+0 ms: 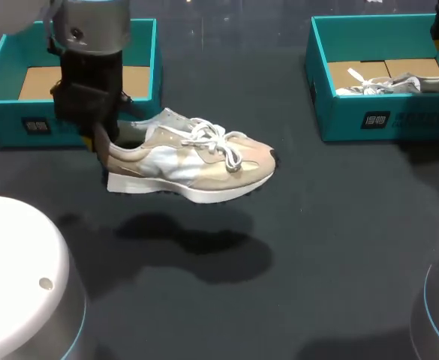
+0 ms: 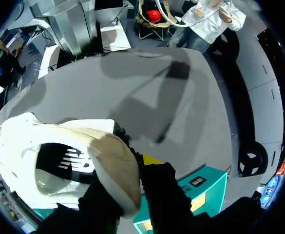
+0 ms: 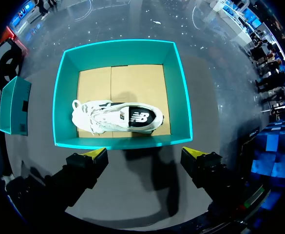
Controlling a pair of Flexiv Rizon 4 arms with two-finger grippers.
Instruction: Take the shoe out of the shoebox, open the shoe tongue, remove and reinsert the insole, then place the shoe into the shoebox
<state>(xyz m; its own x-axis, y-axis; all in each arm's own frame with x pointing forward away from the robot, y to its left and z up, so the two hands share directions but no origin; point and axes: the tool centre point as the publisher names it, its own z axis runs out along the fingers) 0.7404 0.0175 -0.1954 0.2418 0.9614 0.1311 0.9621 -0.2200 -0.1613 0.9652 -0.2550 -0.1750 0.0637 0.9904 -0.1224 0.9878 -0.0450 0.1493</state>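
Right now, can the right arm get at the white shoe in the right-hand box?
Probably yes. The right gripper is open and faces the teal box, which has no lid. The white shoe lies uncovered inside, and nothing stands between them.

The beige-and-white sneaker (image 1: pixel 196 169) with white laces was up off the table, sole down and roughly level, toe pointing at the table's right edge, shadow on the surface underneath. The left gripper (image 1: pixel 103 146) had it pinched at the heel collar. It hung just in front of the open teal left shoebox (image 1: pixel 24 124), which sat at the far left corner with its brown cardboard floor showing. At the far right corner, the matching right shoebox (image 1: pixel 399 120) held a second sneaker (image 1: pixel 395 85), whitish-grey, toe toward the left.
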